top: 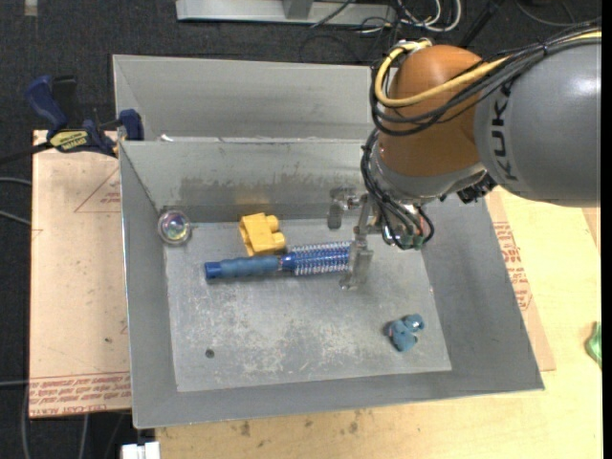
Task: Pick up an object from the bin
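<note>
Gripper (345,249) fingers spread, clamping nothing, at the bristle end of the blue-handled wire brush (273,264). Yellow plastic block (260,232) touches the brush. Grey arm (555,122) reads "KUK".

One camera, set above the grey bin (287,342) and tilted slightly. It looks down from the bin's near side, so the far wall faces the lens. Mid-range: the whole bin floor is in frame, with a margin around it. The arm (555,122) enters from the right, large at upper right.
</note>
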You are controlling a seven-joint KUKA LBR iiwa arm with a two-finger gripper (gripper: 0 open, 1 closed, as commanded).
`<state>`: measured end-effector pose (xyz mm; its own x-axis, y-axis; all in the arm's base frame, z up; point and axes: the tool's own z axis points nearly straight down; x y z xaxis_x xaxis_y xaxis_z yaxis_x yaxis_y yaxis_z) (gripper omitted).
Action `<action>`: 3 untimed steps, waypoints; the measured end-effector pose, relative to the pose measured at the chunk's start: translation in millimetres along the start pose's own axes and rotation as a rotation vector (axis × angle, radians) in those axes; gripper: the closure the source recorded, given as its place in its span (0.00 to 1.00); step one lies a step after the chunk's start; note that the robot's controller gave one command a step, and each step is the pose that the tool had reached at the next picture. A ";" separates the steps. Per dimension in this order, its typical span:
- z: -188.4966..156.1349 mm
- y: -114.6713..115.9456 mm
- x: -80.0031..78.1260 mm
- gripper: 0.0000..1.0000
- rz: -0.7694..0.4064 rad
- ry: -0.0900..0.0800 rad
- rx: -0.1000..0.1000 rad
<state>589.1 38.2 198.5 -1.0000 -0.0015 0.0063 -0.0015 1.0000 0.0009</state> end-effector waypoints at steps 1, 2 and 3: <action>133.3 -1.8 -30.1 0.00 0.006 -0.002 -0.001; 129.0 -2.1 -31.4 1.00 0.007 -0.007 -0.001; 36.9 3.6 -39.2 1.00 -0.029 -0.016 0.000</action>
<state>628.0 41.9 161.3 -0.9995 -0.0300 -0.0094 -0.0300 0.9996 0.0007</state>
